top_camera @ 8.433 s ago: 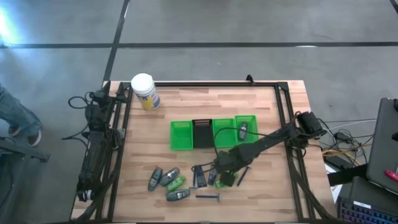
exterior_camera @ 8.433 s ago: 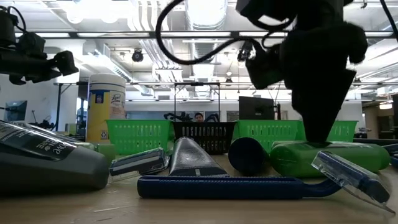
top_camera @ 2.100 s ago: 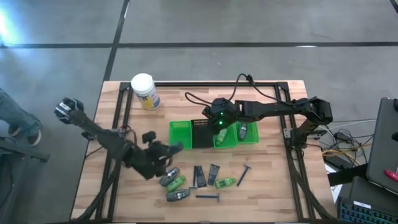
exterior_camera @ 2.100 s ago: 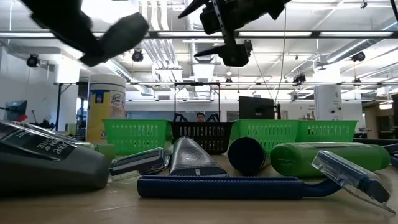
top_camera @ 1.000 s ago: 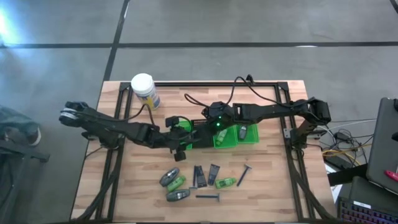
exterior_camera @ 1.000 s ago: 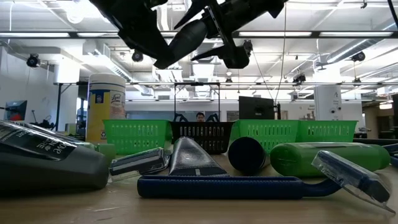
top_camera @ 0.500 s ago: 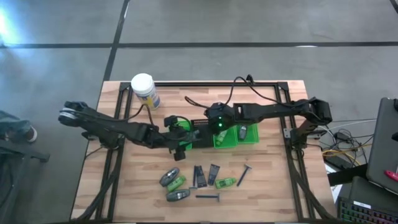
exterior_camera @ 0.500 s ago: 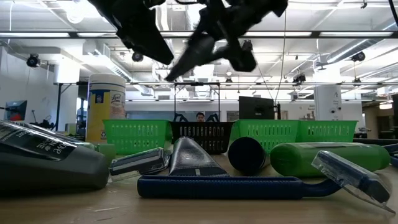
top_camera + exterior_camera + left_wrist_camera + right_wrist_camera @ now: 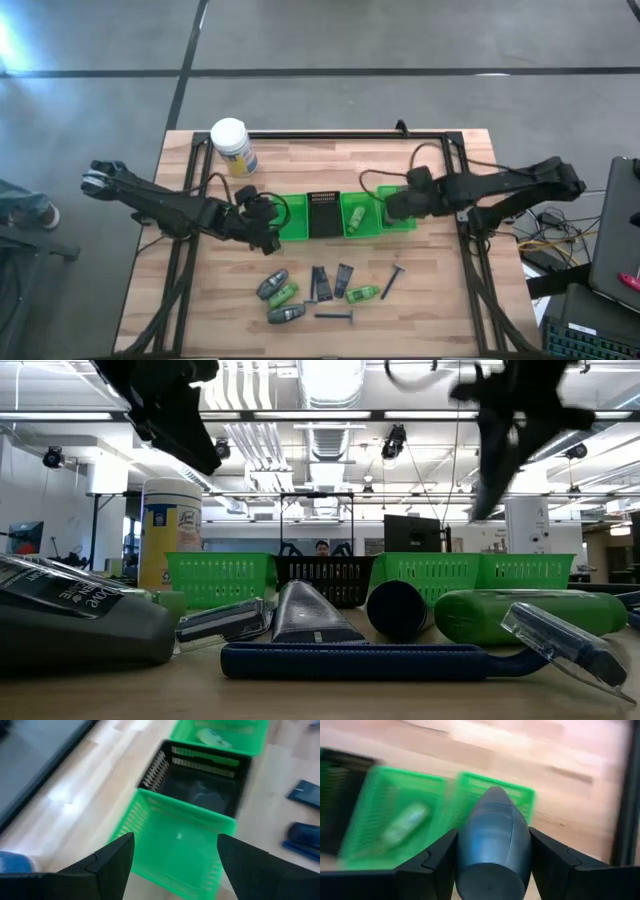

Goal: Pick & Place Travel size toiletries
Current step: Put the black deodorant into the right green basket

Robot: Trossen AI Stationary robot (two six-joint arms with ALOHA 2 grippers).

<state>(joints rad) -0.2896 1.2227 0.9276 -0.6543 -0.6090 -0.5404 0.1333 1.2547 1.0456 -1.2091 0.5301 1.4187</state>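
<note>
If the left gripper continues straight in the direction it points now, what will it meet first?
Most likely the green basket nearest it: the open left gripper aims into that compartment, which looks empty. How far above it the gripper hangs is unclear.

A grey tube (image 9: 491, 847) sits clamped between the right gripper (image 9: 492, 870) fingers, pointing forward. A green bottle (image 9: 404, 825) lies ahead in a basket. More toiletries (image 9: 318, 292) lie scattered well below both grippers.

Robotics lab in an open industrial hall. Wooden table (image 9: 330, 165) in a black metal frame on a grey concrete floor (image 9: 400, 40); exposed ducts (image 9: 325, 390) and strip lights (image 9: 90, 415) overhead; monitor (image 9: 410, 532) and a seated person (image 9: 320, 547) behind; cables (image 9: 545, 225) and keyboard (image 9: 590, 325) alongside.
</note>
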